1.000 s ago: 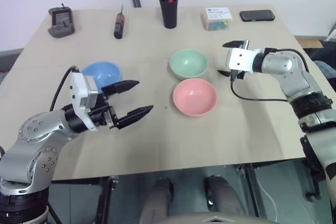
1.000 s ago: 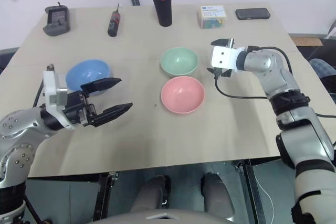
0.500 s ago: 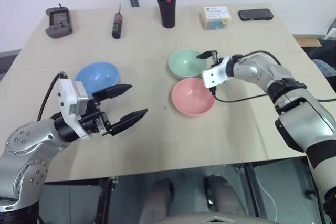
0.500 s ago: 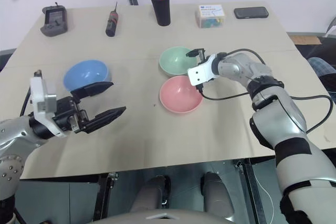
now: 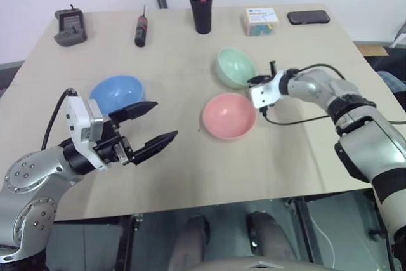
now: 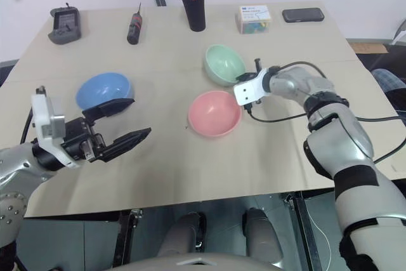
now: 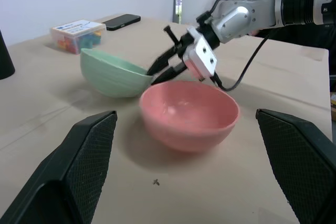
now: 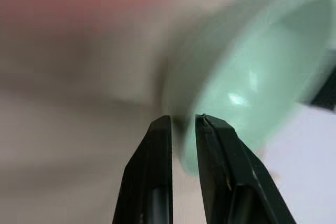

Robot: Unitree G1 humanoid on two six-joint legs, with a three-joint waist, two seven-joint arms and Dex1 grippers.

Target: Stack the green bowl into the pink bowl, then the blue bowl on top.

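The green bowl is tipped up on its side past the middle of the table, its inside facing right. My right gripper is shut on its near right rim; in the right wrist view the fingertips pinch the bowl's edge. Just in front of it the pink bowl stands upright and empty on the table. The blue bowl rests upright at the left. Near it, my left gripper hangs open above the table with nothing between its fingers.
Along the table's far edge are a grey device, a screwdriver, a black pen cup, a small box and a phone. A black cable loops by my right wrist.
My right gripper came in to the green bowl's rim and shut on it, and the bowl has tipped up from flat. My left gripper stayed open and still.
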